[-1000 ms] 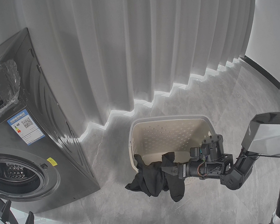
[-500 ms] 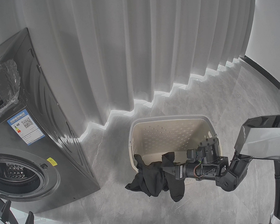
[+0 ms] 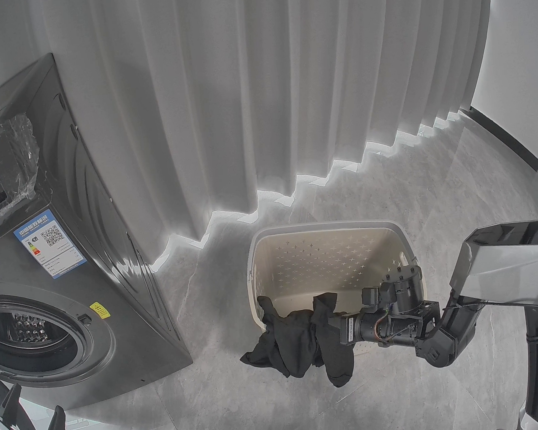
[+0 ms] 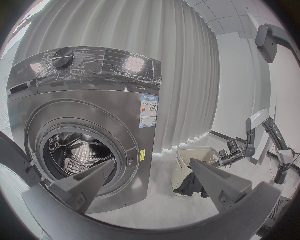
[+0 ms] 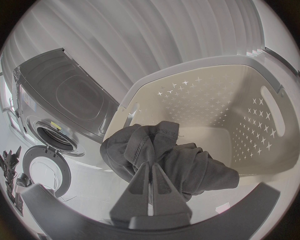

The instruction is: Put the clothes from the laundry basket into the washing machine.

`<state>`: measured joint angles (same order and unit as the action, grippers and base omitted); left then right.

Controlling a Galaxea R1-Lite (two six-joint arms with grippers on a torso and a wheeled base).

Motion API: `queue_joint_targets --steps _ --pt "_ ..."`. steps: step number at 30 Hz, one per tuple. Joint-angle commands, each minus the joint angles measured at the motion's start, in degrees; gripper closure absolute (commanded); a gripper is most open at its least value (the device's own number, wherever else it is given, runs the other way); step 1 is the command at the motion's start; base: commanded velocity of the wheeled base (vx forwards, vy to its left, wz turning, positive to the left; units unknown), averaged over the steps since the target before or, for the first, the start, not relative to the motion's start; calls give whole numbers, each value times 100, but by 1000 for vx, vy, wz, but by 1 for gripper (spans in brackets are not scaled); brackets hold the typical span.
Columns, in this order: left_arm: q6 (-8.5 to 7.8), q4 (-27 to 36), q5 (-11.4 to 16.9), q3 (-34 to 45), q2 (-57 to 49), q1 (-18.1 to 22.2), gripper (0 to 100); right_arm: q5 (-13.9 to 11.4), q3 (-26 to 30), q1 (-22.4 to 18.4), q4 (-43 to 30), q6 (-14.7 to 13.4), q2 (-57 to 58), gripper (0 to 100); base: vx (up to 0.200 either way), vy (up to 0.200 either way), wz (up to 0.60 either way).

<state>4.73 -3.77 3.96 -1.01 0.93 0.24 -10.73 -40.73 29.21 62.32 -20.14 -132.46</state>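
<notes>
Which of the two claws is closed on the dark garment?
The right claw, at the basket, is pinched shut on the dark garment draped over its rim. The left claw stands open and empty in front of the washing machine.

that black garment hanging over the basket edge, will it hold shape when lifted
Probably not: the black garment sags in folds over the laundry basket rim, so it should droop and trail. It looks thin, likely light. Pinched at one fold by the right gripper, it may snag on that rim.
</notes>
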Motion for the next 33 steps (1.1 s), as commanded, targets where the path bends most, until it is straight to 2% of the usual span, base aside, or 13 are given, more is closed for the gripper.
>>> queue_joint_targets --steps 1,4,5,9,28,29,33 --pt "10 -1 -1 92 -75 2 0 9 21 -56 -9 45 89 100 0 0 0" --pt "10 -1 -1 92 -75 2 0 9 12 -64 0 98 107 100 0 0 0" --pt "10 -1 -1 92 -75 2 0 18 -5 -73 8 98 98 0 0 0 0" --pt "10 -1 -1 92 -75 2 0 80 -93 -73 35 115 89 0 0 0 0" --pt "28 -1 -1 92 -75 2 0 80 -497 -12 26 107 -280 0 0 0 0" --pt "28 -1 -1 92 -75 2 0 80 -497 -3 26 107 -298 100 0 0 0" --pt "28 -1 -1 92 -75 2 0 80 -515 -12 26 107 -315 100 0 0 0"
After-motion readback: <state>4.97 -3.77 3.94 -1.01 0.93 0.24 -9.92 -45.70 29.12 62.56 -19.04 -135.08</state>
